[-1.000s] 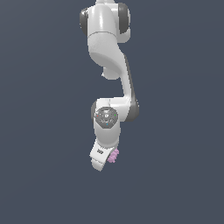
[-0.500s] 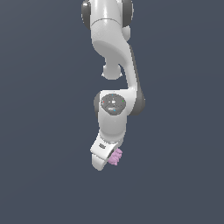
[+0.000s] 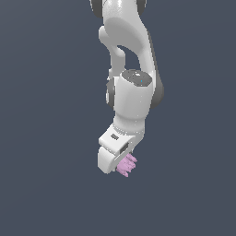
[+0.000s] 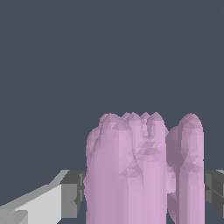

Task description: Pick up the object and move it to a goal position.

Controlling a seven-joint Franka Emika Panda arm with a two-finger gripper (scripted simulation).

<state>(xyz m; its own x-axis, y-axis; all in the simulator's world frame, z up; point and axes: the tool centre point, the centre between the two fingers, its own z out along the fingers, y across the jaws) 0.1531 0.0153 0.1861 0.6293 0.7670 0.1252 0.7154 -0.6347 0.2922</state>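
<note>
In the exterior view, the white Panda arm [image 3: 133, 92] hangs down from the top of the picture against a plain dark grey-blue background. Its wrist is bent so that the gripper [image 3: 120, 166] points downward and tilts toward the exterior view's left. The white hand body is in plain sight, but the fingers themselves are mostly hidden behind it. Tucked at the gripper's lower end, on the side toward the exterior view's right, sits the object [image 3: 126, 165], a small pale pink ridged blob. Its short prongs stick out past the white housing. It touches the gripper, and nothing shows under it.

In the wrist view, the object [image 4: 144, 170] fills the space between the two fingers. It shows as a cluster of pink, finger-like lobes standing side by side, with ridged, faceted surfaces. One dark grey finger pad [image 4: 72, 194] presses against one flank of the blob, with a white finger link behind it. The other pad [image 4: 214, 186] sits just at the opposite flank. The jaws are closed part-way onto the object, gripping it between the pads. Behind it is only the even dark background.
</note>
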